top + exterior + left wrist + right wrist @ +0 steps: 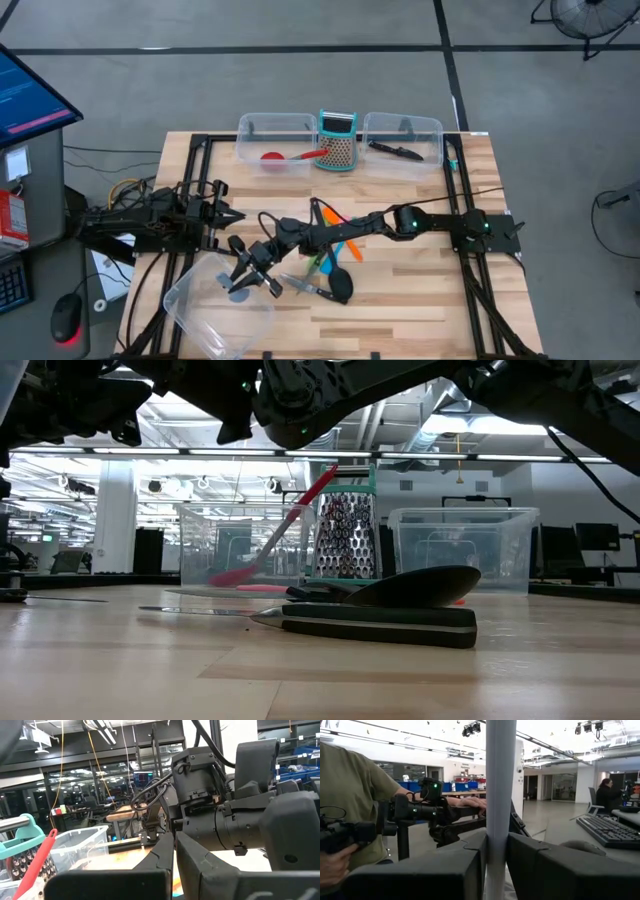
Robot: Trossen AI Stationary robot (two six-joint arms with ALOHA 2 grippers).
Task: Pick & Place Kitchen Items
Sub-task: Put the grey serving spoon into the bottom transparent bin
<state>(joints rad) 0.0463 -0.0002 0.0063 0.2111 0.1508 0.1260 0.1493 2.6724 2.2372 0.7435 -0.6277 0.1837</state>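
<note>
Right wrist view shows a grey-blue spoon handle [500,795] standing upright between the right gripper [250,270] jaws, clamped, over a clear tub [190,300] at the worktop [420,300]'s front-left corner. Left gripper [225,213], near the left edge, is clenched empty.

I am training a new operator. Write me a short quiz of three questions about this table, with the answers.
1. True or false: the red spoon lies on the bare table.
2. Which gripper holds the grey-blue spoon? A: the left gripper. B: the right gripper. C: neither.
3. Fill in the missing word: the grater stands between two clear ____.

Key
1. False: it lies in a tub.
2. B.
3. tubs.
</note>
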